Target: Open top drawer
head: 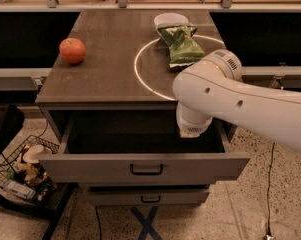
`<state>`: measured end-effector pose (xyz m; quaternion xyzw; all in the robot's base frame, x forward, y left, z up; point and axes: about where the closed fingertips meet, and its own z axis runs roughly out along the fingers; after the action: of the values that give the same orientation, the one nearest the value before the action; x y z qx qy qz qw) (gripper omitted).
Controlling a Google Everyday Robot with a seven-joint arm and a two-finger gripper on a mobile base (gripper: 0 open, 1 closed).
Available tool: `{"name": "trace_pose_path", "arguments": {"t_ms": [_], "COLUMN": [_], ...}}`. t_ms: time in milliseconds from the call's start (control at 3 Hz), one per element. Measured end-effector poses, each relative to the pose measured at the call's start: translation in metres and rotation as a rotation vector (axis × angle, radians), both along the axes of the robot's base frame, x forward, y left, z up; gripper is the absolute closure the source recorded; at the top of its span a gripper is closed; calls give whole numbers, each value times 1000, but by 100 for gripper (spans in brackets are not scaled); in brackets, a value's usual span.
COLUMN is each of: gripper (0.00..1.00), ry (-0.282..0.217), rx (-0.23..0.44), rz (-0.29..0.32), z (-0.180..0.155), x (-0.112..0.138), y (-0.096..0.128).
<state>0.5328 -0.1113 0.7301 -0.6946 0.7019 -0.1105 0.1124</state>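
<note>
The top drawer (90, 168) of the wooden-topped cabinet (105, 69) stands pulled out toward me. Its grey front carries a small black pull handle (146, 169), and its deep box looks dark inside. My white arm (240, 101) reaches in from the right, over the cabinet's front right corner. The gripper end (192, 130) hangs down into the right side of the drawer box, behind the front panel and apart from the handle.
A red apple (72, 50) lies at the top's left. A green chip bag (181, 44) and a white bowl (170, 19) lie at the back right, by a white circle mark. A lower drawer (150, 198) is shut. A wire basket of items (20, 174) sits on the floor at left.
</note>
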Motion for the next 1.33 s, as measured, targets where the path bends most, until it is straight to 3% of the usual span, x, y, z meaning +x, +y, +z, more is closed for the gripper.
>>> {"name": "trace_pose_path", "arguments": {"t_ms": [667,1333], "gripper": [100,100], "ry": [28,122], "rx": [58,102], "rz": [-11,-30], "z": [-39,-69], "x": [-2,-37], "y": [-6,-9]}}
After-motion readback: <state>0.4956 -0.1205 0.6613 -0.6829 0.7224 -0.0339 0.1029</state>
